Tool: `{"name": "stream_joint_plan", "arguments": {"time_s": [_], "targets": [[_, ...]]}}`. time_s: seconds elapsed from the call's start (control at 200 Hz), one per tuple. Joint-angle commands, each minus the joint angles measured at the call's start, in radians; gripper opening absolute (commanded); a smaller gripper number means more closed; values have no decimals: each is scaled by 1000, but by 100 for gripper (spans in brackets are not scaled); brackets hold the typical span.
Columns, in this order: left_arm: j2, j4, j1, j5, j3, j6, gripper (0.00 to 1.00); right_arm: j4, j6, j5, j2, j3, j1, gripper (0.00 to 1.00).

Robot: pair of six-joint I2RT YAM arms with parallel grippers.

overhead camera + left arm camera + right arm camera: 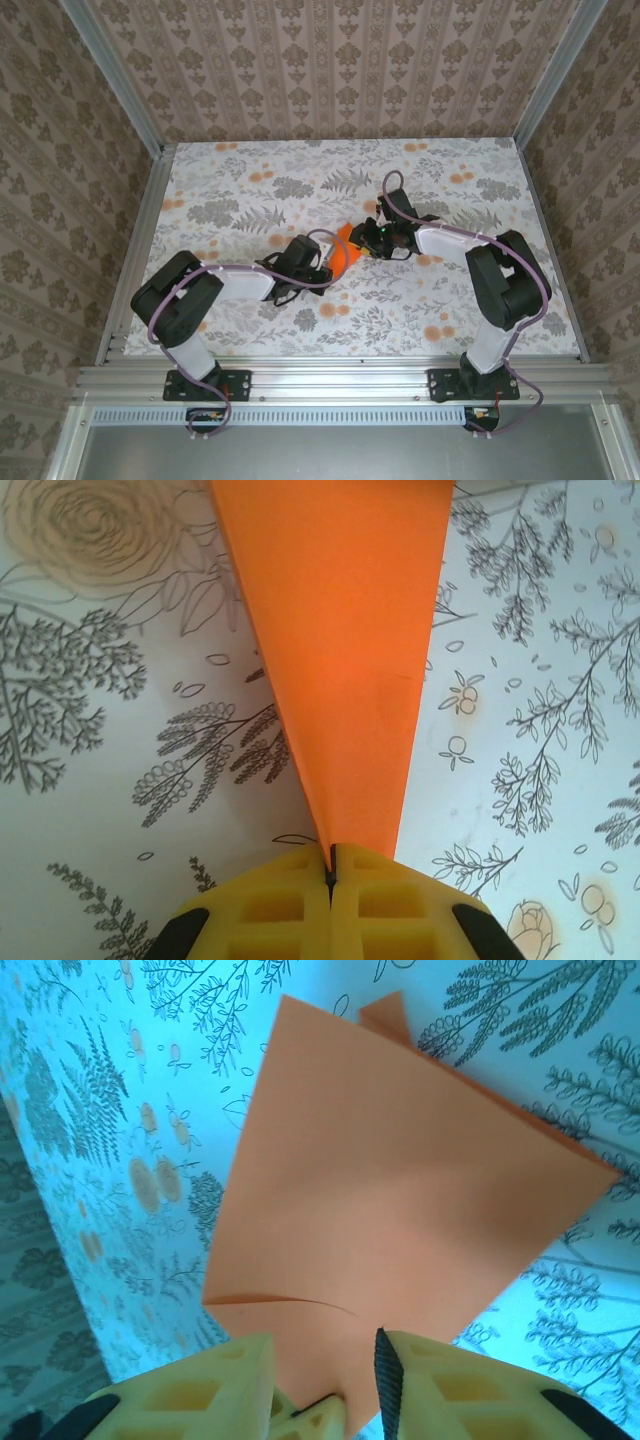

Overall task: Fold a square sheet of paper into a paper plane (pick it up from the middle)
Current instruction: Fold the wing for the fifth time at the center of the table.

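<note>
My left hand (330, 860) is clamped on the narrow tip of the square sheet of paper (340, 630), above the middle of the surface (450, 320). My right hand (320, 1360) stands apart around its edge. I judge it light and floppy, so it is better to hold the folded edges.

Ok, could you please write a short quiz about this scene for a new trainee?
1. True or false: the left gripper is shut on the orange paper.
2. Choose one. How do the jaws of the right gripper stand?
A) pressed together with nothing between them
B) apart, with an edge of the paper in the gap
C) shut on a pen
3. Fill the gap: in the top view, the paper sits ___ the two grippers.

Key: 1 true; 2 B; 3 between.
</note>
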Motion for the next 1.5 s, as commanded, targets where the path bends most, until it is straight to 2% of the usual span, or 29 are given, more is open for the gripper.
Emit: {"name": "stream_joint_plan", "arguments": {"time_s": [0.0, 0.275, 0.49, 0.63, 1.135, 1.255, 1.345, 1.495], "targets": [[-2, -75, -33, -58, 27, 163, 2, -4, 76, -42, -18, -7, -1, 40], [50, -103, -102, -184, 62, 311, 0, 13, 165, -75, 10, -1, 2, 58], [80, -116, -131, -244, 85, 346, 0, -30, 185, -105, 47, 20, 20, 59], [81, -110, -140, -258, 84, 349, 0, -62, 183, -94, 62, 24, 22, 54], [81, -133, -151, -284, 93, 345, 0, -159, 134, -25, 28, 58, 22, 16], [74, -151, -148, -273, 95, 313, 9, -155, 96, -19, 25, 53, 20, 10], [48, -166, -134, -226, 94, 271, 25, -127, 53, -17, 18, 37, 19, 8], [-53, -120, -69, -50, 38, 160, 47, -32, 17, -43, -7, -16, 5, 8]]}}
